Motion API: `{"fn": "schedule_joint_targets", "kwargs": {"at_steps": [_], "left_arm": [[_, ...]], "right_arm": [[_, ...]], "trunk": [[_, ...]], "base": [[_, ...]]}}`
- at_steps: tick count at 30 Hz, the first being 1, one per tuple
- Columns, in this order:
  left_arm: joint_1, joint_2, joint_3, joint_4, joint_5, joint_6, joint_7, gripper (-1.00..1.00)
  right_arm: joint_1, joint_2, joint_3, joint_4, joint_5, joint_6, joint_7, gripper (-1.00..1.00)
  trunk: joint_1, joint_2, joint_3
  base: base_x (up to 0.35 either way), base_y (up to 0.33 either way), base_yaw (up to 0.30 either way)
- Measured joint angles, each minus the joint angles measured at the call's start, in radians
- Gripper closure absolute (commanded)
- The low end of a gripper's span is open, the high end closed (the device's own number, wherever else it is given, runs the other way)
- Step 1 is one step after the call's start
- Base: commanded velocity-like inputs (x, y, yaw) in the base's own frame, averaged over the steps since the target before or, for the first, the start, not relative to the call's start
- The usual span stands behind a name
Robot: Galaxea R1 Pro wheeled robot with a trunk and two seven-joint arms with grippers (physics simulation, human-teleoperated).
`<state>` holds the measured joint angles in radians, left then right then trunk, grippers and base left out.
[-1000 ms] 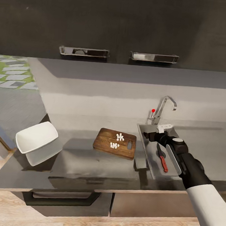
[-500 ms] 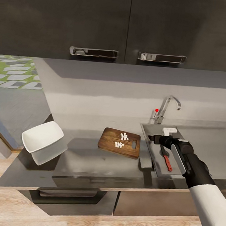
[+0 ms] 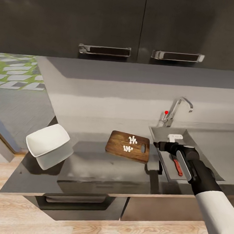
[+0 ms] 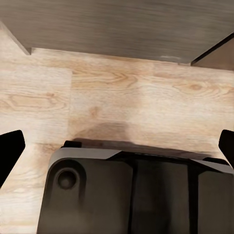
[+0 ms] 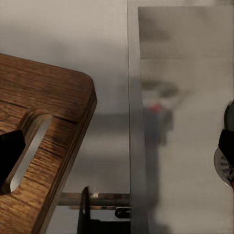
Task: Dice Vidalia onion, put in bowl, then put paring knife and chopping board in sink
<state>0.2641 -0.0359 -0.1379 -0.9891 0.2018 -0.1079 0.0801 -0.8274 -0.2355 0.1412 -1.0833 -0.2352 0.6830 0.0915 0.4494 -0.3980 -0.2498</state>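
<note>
On the countertop [image 3: 91, 164], left to right: bowl [image 3: 47, 140], white, squarish, unfilled, well apart from the rest; chopping board [image 3: 128, 146], dark wood, its slot handle toward the sink, carrying two small clusters of diced onion [image 3: 130, 143]; sink [image 3: 196, 145], grey steel basin with a chrome tap [image 3: 177, 111] at the back. Paring knife [image 3: 177, 165]: red handle, dark blade, lying loose in the basin, so that item reads as delivered. Right gripper [image 3: 163, 146]: poised over the seam between board and sink, empty; in the right wrist view its dark fingertips [image 5: 9, 151] stand wide apart at the picture's two edges, one over the board's slot, the other over the basin near the drain. Left gripper [image 4: 117, 146]: fingers spread, nothing between them, hanging over wooden floor and a dark part of the robot's own body. Step in hand, as judged: the dice are not yet in the bowl, and they must be moved before the board goes into the sink. Handling note: the cubes are tiny and loose, so gripping them singly would be slow; if the board is lifted by its slot end, keep it level until over the bowl, then tip gently. Risk: any early tilt spills dice onto the counter.
</note>
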Motion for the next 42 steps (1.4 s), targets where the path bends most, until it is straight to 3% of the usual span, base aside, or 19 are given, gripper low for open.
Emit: {"fn": "schedule_joint_targets", "kwargs": {"at_steps": [10,42], "left_arm": [[0.0,0.0,0.0,0.007,0.0,0.0,0.0,-1.0],[0.0,0.0,0.0,0.007,0.0,-0.002,0.0,-1.0]], "right_arm": [[0.0,0.0,0.0,0.012,0.0,0.0,-0.001,-1.0],[0.0,0.0,-0.003,0.012,0.0,0.0,-0.001,-1.0]], "trunk": [[0.0,0.0,-0.016],[0.0,0.0,-0.067]], "base": [[0.0,0.116,0.0],[0.048,0.002,0.0]]}}
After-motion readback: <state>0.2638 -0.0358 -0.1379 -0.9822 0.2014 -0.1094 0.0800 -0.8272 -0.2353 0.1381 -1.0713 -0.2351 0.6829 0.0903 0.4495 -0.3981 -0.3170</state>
